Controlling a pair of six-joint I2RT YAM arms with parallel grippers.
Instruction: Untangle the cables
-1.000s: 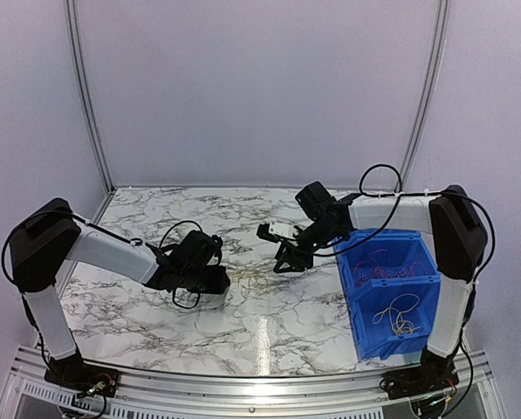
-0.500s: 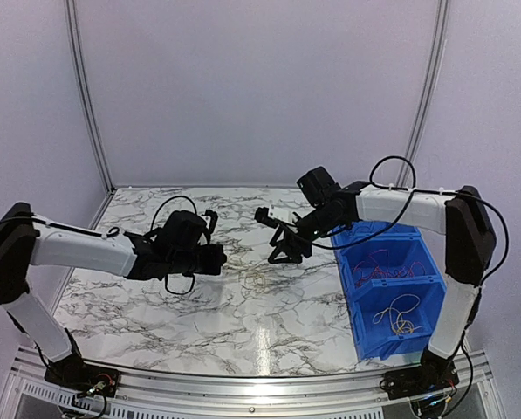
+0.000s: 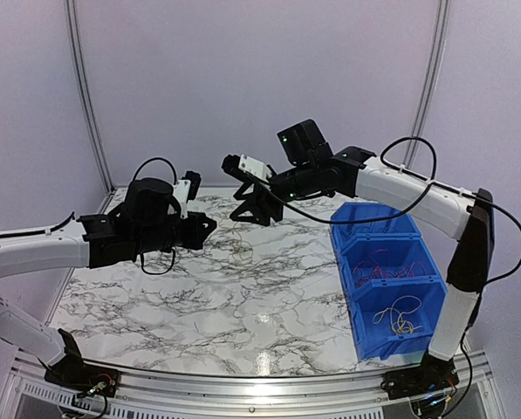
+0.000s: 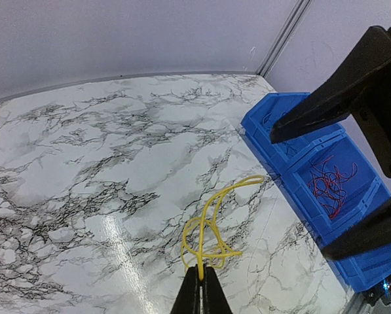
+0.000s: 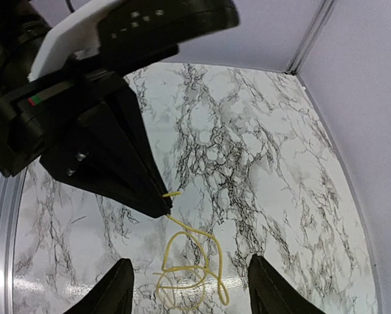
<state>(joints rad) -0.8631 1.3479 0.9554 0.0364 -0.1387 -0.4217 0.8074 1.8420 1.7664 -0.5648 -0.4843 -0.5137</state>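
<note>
left tool [image 4: 200, 289] is pressed together, pinching the yellow cable [image 4: 200, 254] right at its tips. its own wrist view shows the loops hanging below, over the marble worktop [image 4: 84, 150]. the right wrist view adds the other side: the wire leaving that black tip and coiling down. right tool [image 3: 247, 206] is spread wide, gripping nothing, just beside. from above the cable is a faint thread, and only there does the blue bin [image 3: 389, 339] show both red wires [image 3: 378, 266] and pale wires [image 3: 398, 316] in separate compartments.
</note>
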